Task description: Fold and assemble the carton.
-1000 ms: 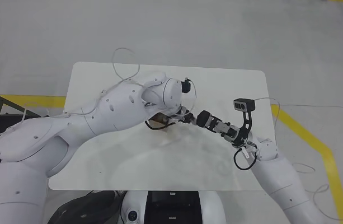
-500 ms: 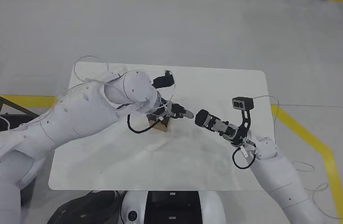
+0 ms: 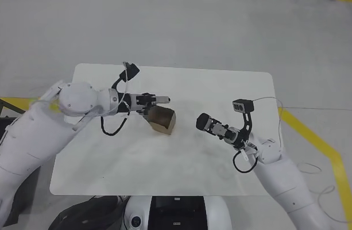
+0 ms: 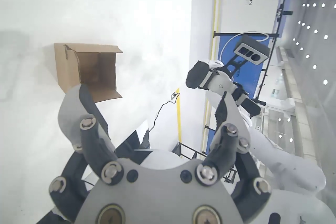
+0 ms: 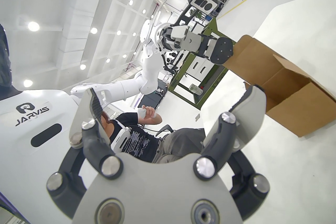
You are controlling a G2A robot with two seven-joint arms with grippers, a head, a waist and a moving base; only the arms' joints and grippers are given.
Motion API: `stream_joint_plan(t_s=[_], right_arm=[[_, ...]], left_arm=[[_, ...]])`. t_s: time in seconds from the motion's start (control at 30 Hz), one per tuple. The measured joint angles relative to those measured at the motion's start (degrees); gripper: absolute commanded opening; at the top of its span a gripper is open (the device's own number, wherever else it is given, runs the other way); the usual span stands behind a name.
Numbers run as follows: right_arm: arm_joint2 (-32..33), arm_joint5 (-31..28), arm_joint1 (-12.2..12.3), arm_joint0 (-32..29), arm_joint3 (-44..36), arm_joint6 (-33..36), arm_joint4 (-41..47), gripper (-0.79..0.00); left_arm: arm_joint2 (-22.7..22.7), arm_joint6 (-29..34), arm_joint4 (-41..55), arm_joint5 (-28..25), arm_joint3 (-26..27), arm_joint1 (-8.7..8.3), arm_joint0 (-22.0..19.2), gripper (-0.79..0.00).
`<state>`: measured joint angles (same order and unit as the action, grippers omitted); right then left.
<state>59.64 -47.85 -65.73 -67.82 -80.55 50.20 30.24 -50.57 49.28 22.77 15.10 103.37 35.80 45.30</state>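
Observation:
A small brown carton (image 3: pixel 163 119) stands near the middle of the white table (image 3: pixel 221 86), one side open with its flaps out. My left gripper (image 3: pixel 159 100) hovers open just behind the carton's far left corner, holding nothing. In the left wrist view the carton (image 4: pixel 86 70) shows its hollow inside beyond my open left gripper (image 4: pixel 152 104). My right gripper (image 3: pixel 202 122) sits a short gap to the right of the carton, apart from it. In the right wrist view the right gripper (image 5: pixel 172 101) is open and the carton (image 5: pixel 283 88) lies ahead of it.
Bare white tabletop surrounds the carton, with wide free room toward the front edge (image 3: pixel 147 192) and the back. A black cable (image 3: pixel 109 127) loops from the left arm just above the table. A yellow floor line (image 3: pixel 313 138) runs past the right edge.
The left arm has swung back to the left, uncovering the carton it was over. The right gripper has barely moved, still a gap away from the carton.

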Motion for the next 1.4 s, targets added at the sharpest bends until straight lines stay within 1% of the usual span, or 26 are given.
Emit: stream_joint_plan(t_s=[0.03, 0.17, 0.23, 0.33, 0.4, 0.5, 0.6, 0.63, 0.73, 0.83, 0.93, 0.97, 1.07, 1.4], right_arm=[[-0.18, 0.20, -0.08, 0.11, -0.08, -0.31, -0.38, 0.000], [-0.65, 0.48, -0.31, 0.39, -0.33, -1.00, -1.20, 0.000], [-0.91, 0.68, -0.41, 0.54, -0.36, -1.27, -1.71, 0.000], [-1.01, 0.85, -0.51, 0.67, -0.36, -1.60, -2.35, 0.000], [-0.93, 1.06, -0.52, 0.76, -0.31, -1.73, -2.83, 0.000], [-0.82, 1.92, -0.54, 1.28, -0.24, -1.91, -4.20, 0.000], [-0.98, 2.88, -0.69, 2.33, -0.23, -2.21, -5.54, 0.000], [-1.16, 3.24, -0.76, 2.87, -0.25, -2.19, -6.22, 0.000], [-1.71, 3.86, -0.96, 4.18, -0.35, -1.88, -7.81, 0.000], [-2.21, 3.69, -1.15, 5.32, -0.13, -1.61, -9.37, 0.000], [-3.01, 2.33, -1.35, 6.05, 0.04, -0.72, -10.05, 0.000], [-3.20, 1.82, -1.41, 6.21, 0.21, -0.59, -9.99, 0.000], [-3.53, 0.92, -1.59, 6.54, 0.95, -1.00, -9.35, 0.000], [-3.47, 1.03, -1.58, 6.57, 1.00, -1.08, -9.41, 0.000]], left_arm=[[-1.94, 0.74, 1.09, -3.40, 0.06, -0.65, 2.03, 0.000], [-7.98, 1.08, 2.25, -12.84, 1.20, -2.41, 7.76, 0.000], [-11.15, -0.36, 2.49, -15.79, 1.53, -3.18, 10.76, 0.000], [-15.38, -2.63, 1.98, -18.29, 1.82, -4.15, 15.07, 0.000], [-17.70, -4.51, -0.09, -19.01, 1.98, -4.69, 17.64, 0.000], [-20.65, -8.15, -7.65, -19.74, 3.83, -5.50, 21.74, 0.000], [-22.50, -14.71, -18.87, -19.46, 6.66, -5.99, 26.24, 0.000], [-23.20, -17.83, -22.57, -19.13, 7.86, -6.08, 28.16, 0.000], [-25.07, -24.43, -29.62, -18.84, 9.82, -6.24, 32.71, 0.000], [-26.68, -27.78, -35.21, -18.28, 10.92, -6.36, 36.25, 0.000], [-27.37, -30.05, -40.40, -16.93, 12.03, -6.33, 38.67, 0.000], [-27.38, -30.22, -40.79, -16.85, 12.13, -6.32, 38.82, 0.000], [-27.35, -30.13, -40.56, -16.88, 12.10, -6.32, 38.73, 0.000], [-27.34, -30.11, -40.53, -16.90, 12.09, -6.32, 38.72, 0.000]])
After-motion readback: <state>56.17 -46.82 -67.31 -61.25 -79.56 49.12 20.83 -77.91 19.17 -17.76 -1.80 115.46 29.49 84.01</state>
